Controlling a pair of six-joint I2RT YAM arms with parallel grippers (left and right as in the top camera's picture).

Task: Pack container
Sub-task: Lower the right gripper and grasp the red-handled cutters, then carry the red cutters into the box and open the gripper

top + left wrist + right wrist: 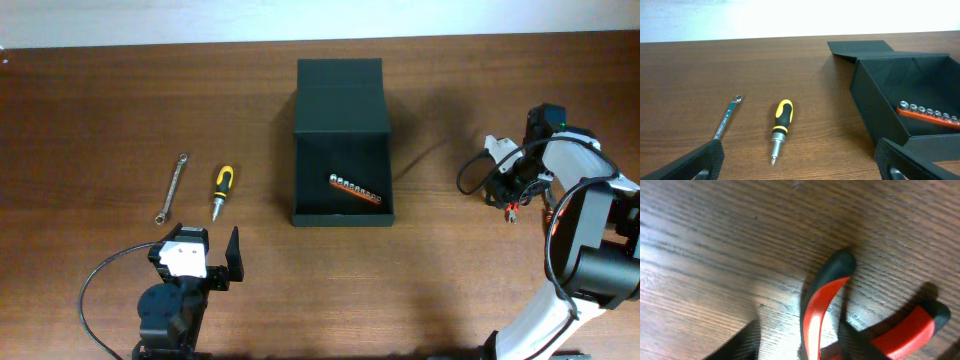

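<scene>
1. Overhead view: the matte black rectangular container [342,216] sits mid-table with its flap lid open, and an orange rail of chrome sockets [358,189] lies inside.
2. Left of the container lie a yellow-and-black screwdriver [222,189] and a slim steel wrench [172,187].
3. The left gripper [197,250], below-left of the container, gapes wide and empty.
4. The right gripper [508,195], right of the container, is over red-and-black pliers [817,310]; I cannot tell its grip.
</scene>
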